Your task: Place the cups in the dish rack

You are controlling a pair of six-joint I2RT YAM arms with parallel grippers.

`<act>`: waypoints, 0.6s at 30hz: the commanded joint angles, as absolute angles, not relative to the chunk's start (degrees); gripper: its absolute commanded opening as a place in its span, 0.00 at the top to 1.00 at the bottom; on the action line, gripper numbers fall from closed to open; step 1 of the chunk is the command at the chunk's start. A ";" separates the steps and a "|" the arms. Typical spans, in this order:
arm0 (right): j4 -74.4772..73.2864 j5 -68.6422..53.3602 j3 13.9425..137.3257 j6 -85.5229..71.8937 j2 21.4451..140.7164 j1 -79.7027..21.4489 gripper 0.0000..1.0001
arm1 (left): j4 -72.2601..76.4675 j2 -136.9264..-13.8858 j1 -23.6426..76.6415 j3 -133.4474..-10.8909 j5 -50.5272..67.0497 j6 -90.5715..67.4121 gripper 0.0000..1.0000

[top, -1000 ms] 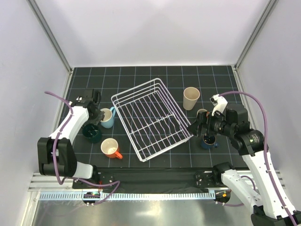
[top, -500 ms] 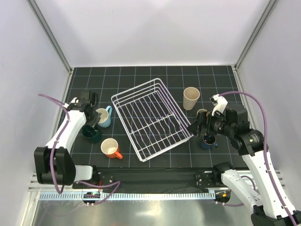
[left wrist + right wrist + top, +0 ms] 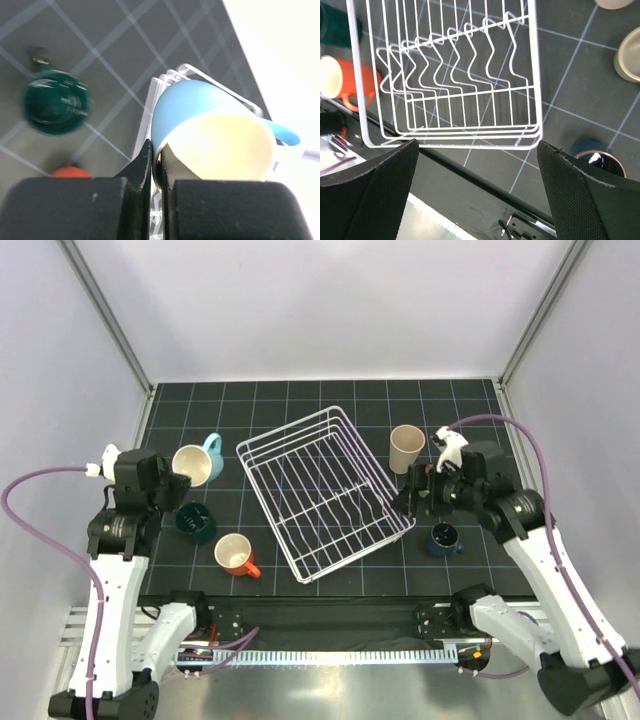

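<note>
- Change vs. 1.0 s ago: the light blue mug (image 3: 195,462) is off the mat (image 3: 300,405). It stood upright left of the dish rack (image 3: 325,490); it now hangs in the air on that same side, clear of the wire.
- The left arm (image 3: 115,540) has swung up and back from its low reach; its wrist is now high, left of the rack.
- The right arm (image 3: 525,530) has pulled slightly toward the rack's right wall, uncovering the navy cup (image 3: 445,538), which stands right of the rack's near corner.
- Mug orientation: tipped. The cream mouth faces up toward the top camera and away from the rack, the base is turned toward the rack, and the mouth-to-base axis is slanted. The handle sits on the far side, toward the rack's far-left corner.
- Left gripper (image 3: 156,160): clenched on the mug's rim, one finger outside the blue wall and one inside.
- Right gripper (image 3: 477,144): fingers spread wide with nothing between them, hovering over the rack's near-right corner.
- On the mat left of the rack: dark teal cup (image 3: 195,523) and orange mug (image 3: 234,553), both upright.
- Beige tumbler (image 3: 406,448) stands upright to the right of the rack's far corner.
- Nothing is in the rack yet.
</note>
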State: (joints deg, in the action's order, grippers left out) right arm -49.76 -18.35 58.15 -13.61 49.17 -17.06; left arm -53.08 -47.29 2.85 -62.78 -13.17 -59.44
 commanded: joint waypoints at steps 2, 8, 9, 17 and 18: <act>-47.81 -10.91 64.41 -15.29 54.74 -24.24 0.00 | -43.08 -46.84 2.72 -64.95 5.47 -60.02 1.00; -48.43 -0.64 71.18 -18.10 65.65 -37.52 0.00 | -26.73 -50.44 3.69 -61.00 23.89 -61.96 0.99; -48.25 2.43 71.54 -18.80 67.48 -38.92 0.00 | -23.67 -51.06 4.13 -60.56 27.30 -62.05 1.00; -42.46 11.70 69.80 -16.28 69.71 -48.95 0.00 | -6.43 -55.28 9.92 -53.88 38.84 -68.20 1.00; -40.01 8.99 68.83 -14.61 68.74 -48.96 0.00 | -5.02 -55.46 10.45 -53.44 41.20 -68.64 1.00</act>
State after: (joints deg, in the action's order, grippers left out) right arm -46.54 6.92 70.06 -17.65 72.10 -48.86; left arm -20.78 -56.21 9.02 -53.15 30.70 -65.12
